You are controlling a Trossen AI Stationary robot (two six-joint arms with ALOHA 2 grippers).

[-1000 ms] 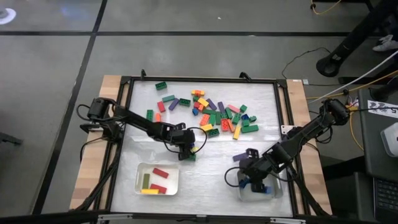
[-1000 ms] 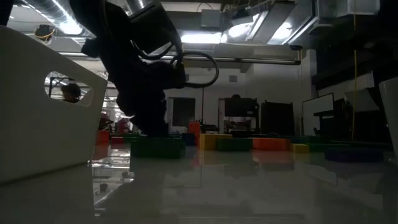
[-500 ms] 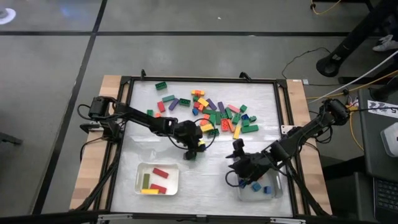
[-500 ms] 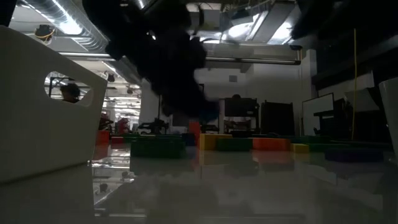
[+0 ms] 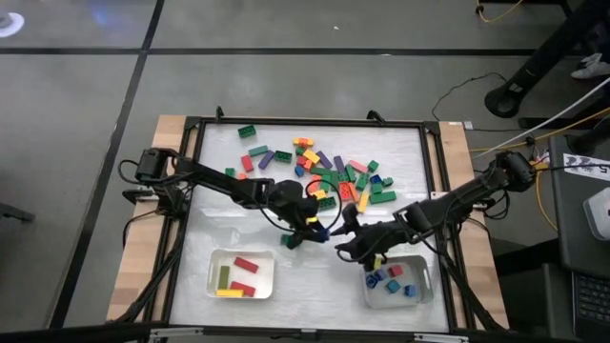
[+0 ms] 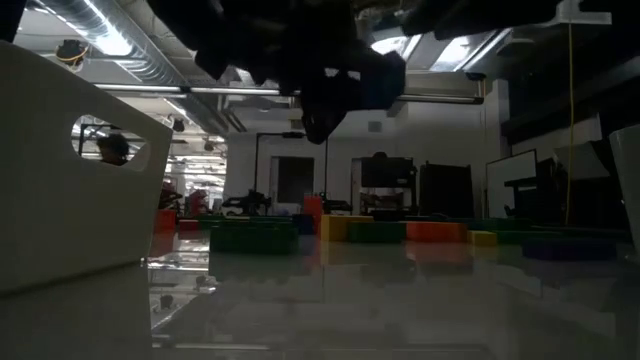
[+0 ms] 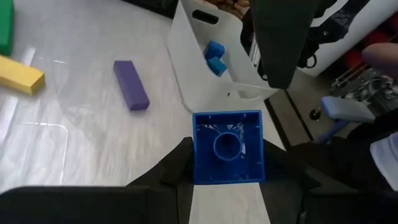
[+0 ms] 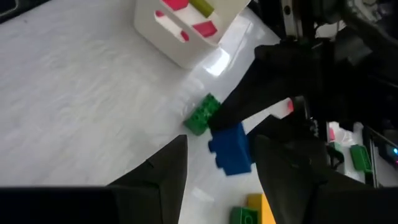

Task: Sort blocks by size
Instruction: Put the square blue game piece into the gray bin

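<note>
My left gripper (image 5: pixel 311 225) is shut on a small blue square brick (image 7: pixel 228 146) and holds it above the middle of the table. A green brick (image 5: pixel 289 240) lies on the table just below it. My right gripper (image 5: pixel 341 240) hovers open close by on the right, its fingers (image 8: pixel 168 165) pointing at the blue brick (image 8: pixel 231 149) with nothing between them. Most blocks lie in a loose pile (image 5: pixel 329 171) at the far middle. The near left tray (image 5: pixel 217 257) holds long bricks. The near right tray (image 5: pixel 419 265) holds small blue ones. My left gripper pinches the blue brick by two opposite side walls (image 7: pixel 198 171) between its two fingers. The fingers slant down toward the table's right. The brick is lifted clear of the table and tilted, its hollow underside turned toward the wrist.
A purple brick (image 7: pixel 130 85) and a yellow brick (image 7: pixel 18 73) lie loose on the table between the pile and the right tray. A black frame (image 5: pixel 191 191) rims the white table. Open table surface lies between the two trays.
My left gripper has risen from the table beside the green brick, tipped up toward level and moved a little toward the right edge, carrying the blue brick. The green brick stays on the table. My right gripper has left the right tray, gone toward the left gripper and rolled.
</note>
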